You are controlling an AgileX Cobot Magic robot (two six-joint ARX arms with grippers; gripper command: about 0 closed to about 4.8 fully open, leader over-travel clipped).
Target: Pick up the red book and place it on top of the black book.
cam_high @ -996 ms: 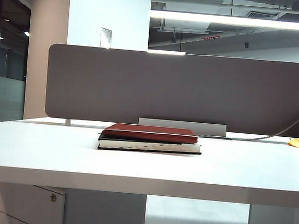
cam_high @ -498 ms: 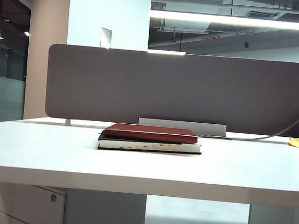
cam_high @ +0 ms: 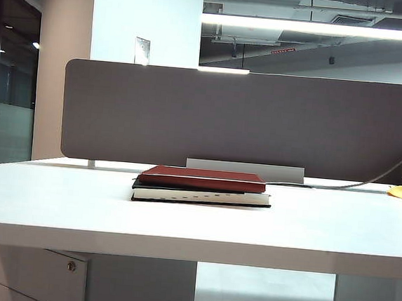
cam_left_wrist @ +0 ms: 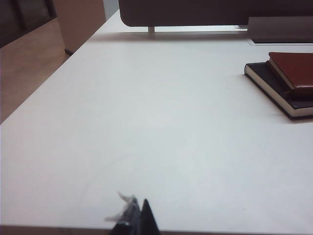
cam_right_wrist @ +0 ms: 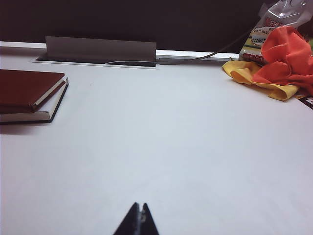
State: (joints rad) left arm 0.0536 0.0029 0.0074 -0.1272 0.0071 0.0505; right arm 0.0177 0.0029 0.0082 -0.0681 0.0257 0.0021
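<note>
In the exterior view the red book [cam_high: 202,178] sat flat on top of the black book [cam_high: 201,195], both roughly mid-counter in front of the grey divider [cam_high: 246,119]. Neither arm showed up in that shot at all. The stack looked square enough, with the black book's white page edge poking out underneath along the front.

The left wrist view had the left hand [cam_left_wrist: 138,215] hanging over the near edge of the white counter [cam_left_wrist: 146,122], tips pinched together and gripping nothing. The red book [cam_left_wrist: 293,68] and black book [cam_left_wrist: 274,85] were well apart from it, off toward the far side.

The right wrist view told the same story — the right hand [cam_right_wrist: 139,220] was fully closed and empty, with the red book [cam_right_wrist: 27,88] resting on the black book [cam_right_wrist: 51,110] a good way off. A pile of orange and yellow cloth [cam_right_wrist: 279,63] and a plastic bag [cam_right_wrist: 281,19] sat near the back corner.

Honestly the job looked done. The main risk from here would be an arm swinging through low and clipping the stack — the thin red cover could slide right off.
</note>
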